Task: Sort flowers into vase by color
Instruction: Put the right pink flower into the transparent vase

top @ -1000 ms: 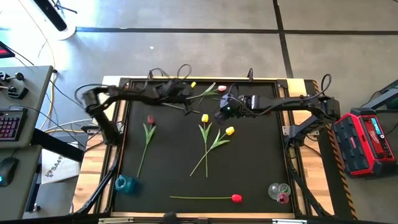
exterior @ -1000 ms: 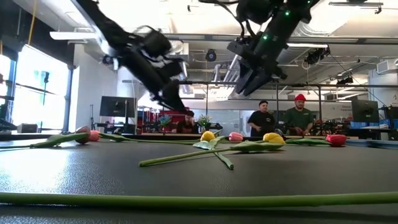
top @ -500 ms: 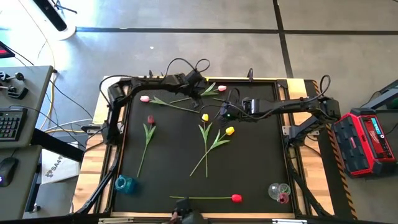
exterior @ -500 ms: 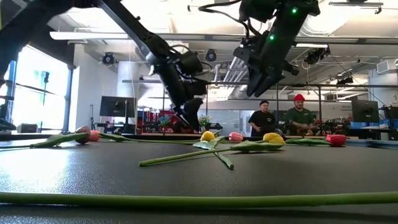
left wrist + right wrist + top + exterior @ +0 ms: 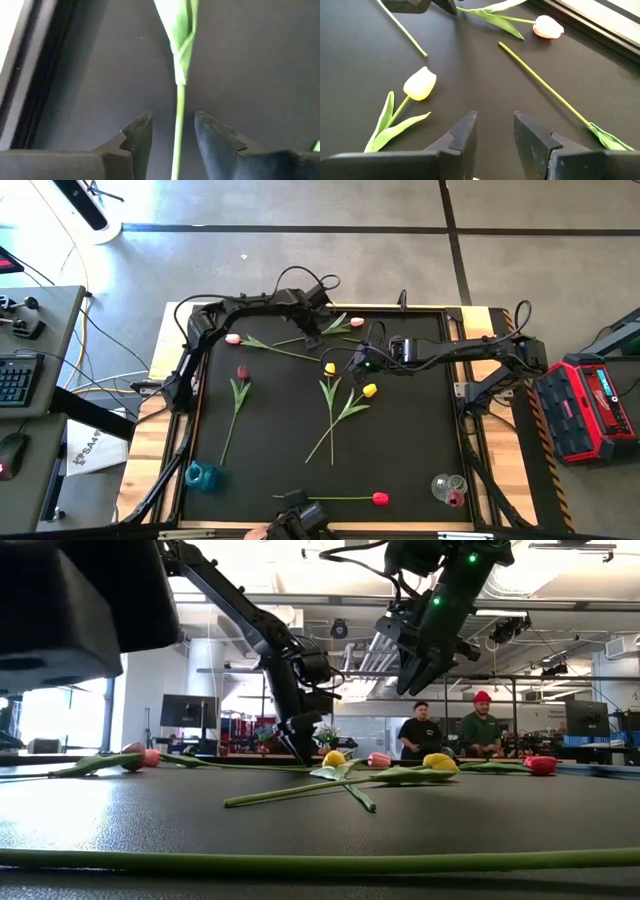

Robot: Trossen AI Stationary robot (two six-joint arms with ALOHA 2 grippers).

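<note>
Straddling a flower stem (image 5: 177,125) at the tabletop's (image 5: 400,450) twelve o'clock edge, the left hand (image 5: 172,137) hangs open and empty, poised to pinch, while the right hand (image 5: 492,132) waits open near centre

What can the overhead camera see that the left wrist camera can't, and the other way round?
Only the high view shows the whole table: both arms, the scattered tulips, a blue vase, a clear vase, and the right gripper hanging open above a yellow tulip. Only the left wrist view shows that the left gripper is open with a green stem running between its fingers, not clamped. Both show that gripper low at the table's far edge, among the stems.
</note>
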